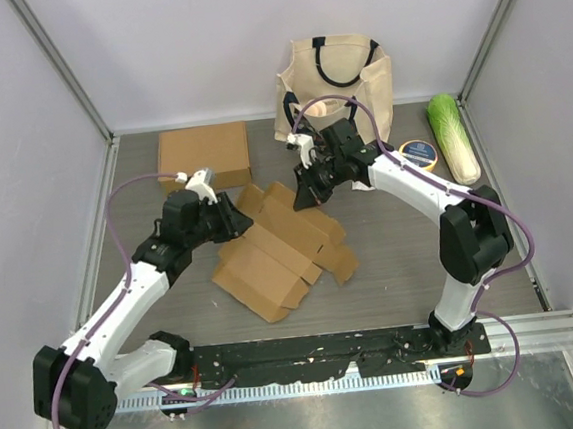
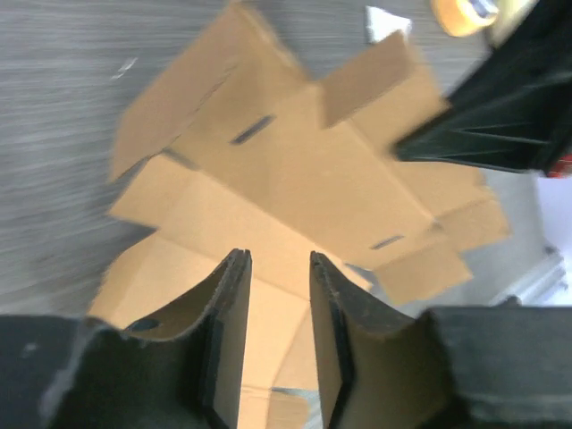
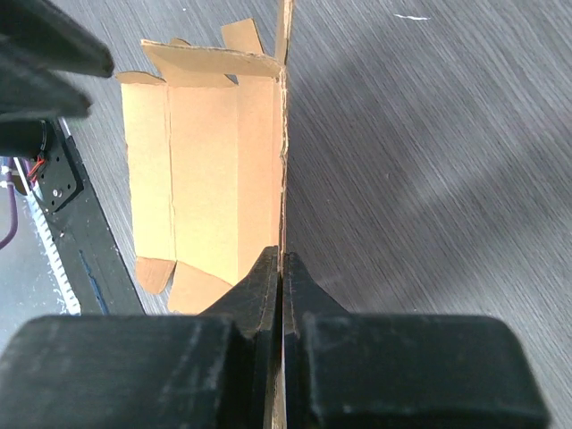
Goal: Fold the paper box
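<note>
We find the table (image 1: 402, 275) carrying one flat-cut box (image 1: 280, 250) at its centre, between the two arms and not far from the other goods at the far edge. The box lies mostly flat, panels and flaps spread. We judge the fold to be at an early stage, with no wall yet formed.

Behind it a bag (image 1: 340, 79) stands against the back wall. A closed box (image 1: 204, 153) lies at the back left. A cabbage (image 1: 453, 138) lies along the right wall, with a tape (image 1: 419, 153) just beside it. None of these touches the box, and we judge them no part of the job.

The right gripper (image 1: 305, 195) is clenched on a flap at the far edge of the box. Its wrist view shows that flap edge-on, running straight between the closed fingers (image 3: 268, 277), at an angle to the panel beside it. We judge the hold is meant to turn that side up along its crease.

The left gripper (image 1: 235, 217) moves over the left part of the box, released, jaws parted. Cardboard shows through the gap, with nothing between the fingers (image 2: 234, 295). The tips do not touch the sheet. We judge it is moving in to take hold of the box. Otherwise the light sheet could slide or lift whole as the far side is raised.
</note>
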`<control>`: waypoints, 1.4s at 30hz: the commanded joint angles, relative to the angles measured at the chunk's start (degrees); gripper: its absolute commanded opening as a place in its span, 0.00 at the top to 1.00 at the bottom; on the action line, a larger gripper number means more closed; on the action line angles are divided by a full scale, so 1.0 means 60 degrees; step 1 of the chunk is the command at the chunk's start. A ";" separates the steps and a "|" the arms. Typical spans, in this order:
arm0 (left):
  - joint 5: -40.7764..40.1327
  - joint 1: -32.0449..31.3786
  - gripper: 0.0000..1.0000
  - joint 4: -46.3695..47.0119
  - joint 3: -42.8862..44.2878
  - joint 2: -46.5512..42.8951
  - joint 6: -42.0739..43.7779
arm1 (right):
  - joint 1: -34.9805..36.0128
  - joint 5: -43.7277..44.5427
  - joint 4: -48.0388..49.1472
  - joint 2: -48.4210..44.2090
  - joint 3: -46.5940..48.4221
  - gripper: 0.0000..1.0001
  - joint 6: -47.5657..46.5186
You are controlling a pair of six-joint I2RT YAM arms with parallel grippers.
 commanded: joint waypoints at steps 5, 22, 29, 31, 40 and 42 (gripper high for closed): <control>-0.4752 0.0054 0.83 -0.1366 -0.0414 0.0414 -0.0876 | -0.0012 0.0246 -0.0161 -0.0725 0.0221 0.99 0.0077; 0.3190 0.2617 0.82 0.2512 0.0599 0.4414 -0.2826 | -0.0027 -0.0208 -0.0118 -0.1048 -0.0014 0.99 -0.0026; 0.3223 0.2471 0.93 0.3437 -0.0441 0.3507 -0.3061 | -0.0012 0.0026 -0.0029 -0.0829 0.0059 0.99 0.0062; 0.3107 0.2310 0.95 0.3365 -0.0720 0.3229 -0.3134 | -0.0012 0.0056 -0.0015 -0.0741 0.0132 0.99 0.0091; 0.1935 0.1212 0.95 0.3466 -0.0998 0.3534 -0.3426 | 0.0265 0.0611 0.0235 -0.0550 0.0278 0.99 0.0399; 0.1934 0.1167 0.95 0.3744 -0.1130 0.3667 -0.3529 | 0.0470 0.1474 0.0205 -0.0535 0.0337 0.99 0.0326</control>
